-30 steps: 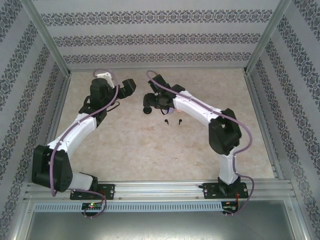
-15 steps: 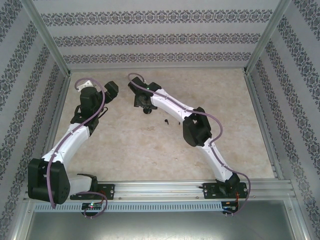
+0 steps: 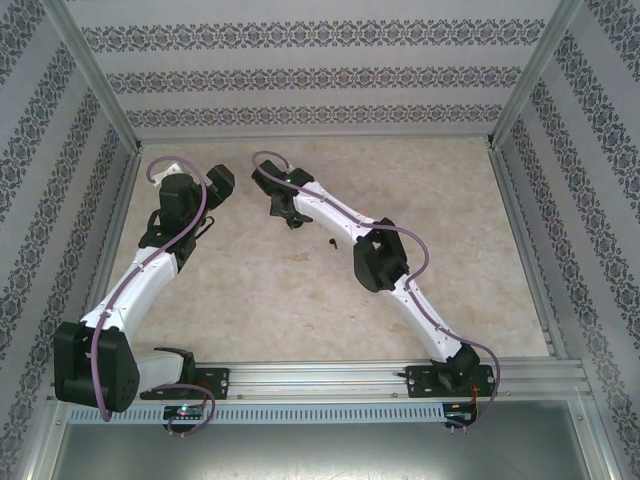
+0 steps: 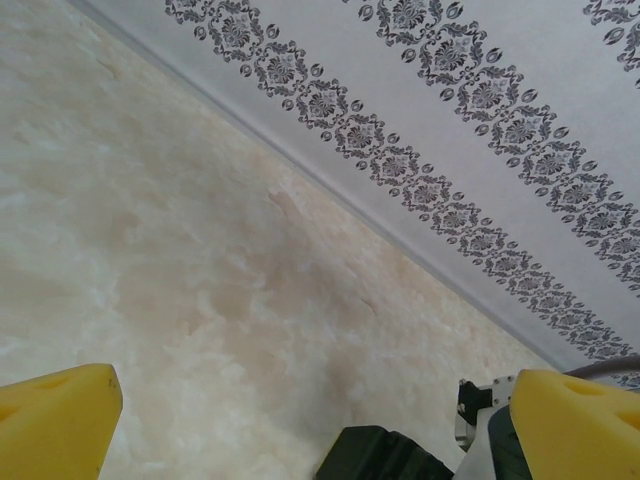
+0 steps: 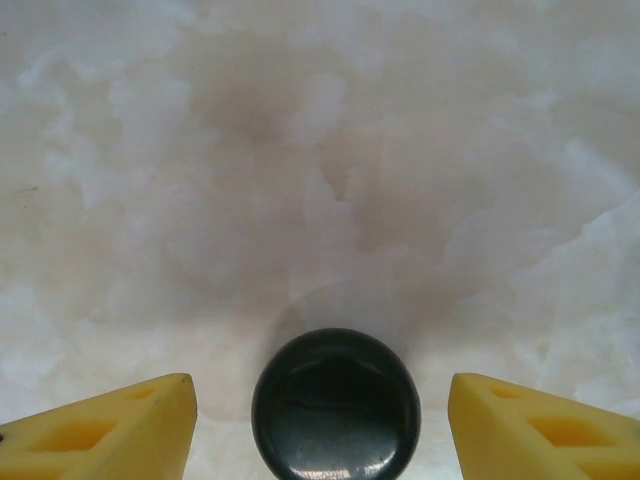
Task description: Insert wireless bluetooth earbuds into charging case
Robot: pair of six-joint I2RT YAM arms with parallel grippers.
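One black earbud (image 3: 331, 243) is seen lying loose on the surface (image 3: 250, 290), just beside the right arm, so nothing is inserted yet. The round black charging case (image 5: 335, 405) is now framed by the right hand (image 3: 286, 208), which has been carried over it and stands released, apart from it on both sides; a grasp of the case seems to be prepared. The left hand (image 3: 222, 181) has been drawn back, released wide and empty.

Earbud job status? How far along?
Done: nothing visibly seated; a black earbud lies loose on the table. In hand: right gripper open, fingers straddling the black round case, not touching. Left gripper open, empty. Remaining: grasp case, insert earbuds.
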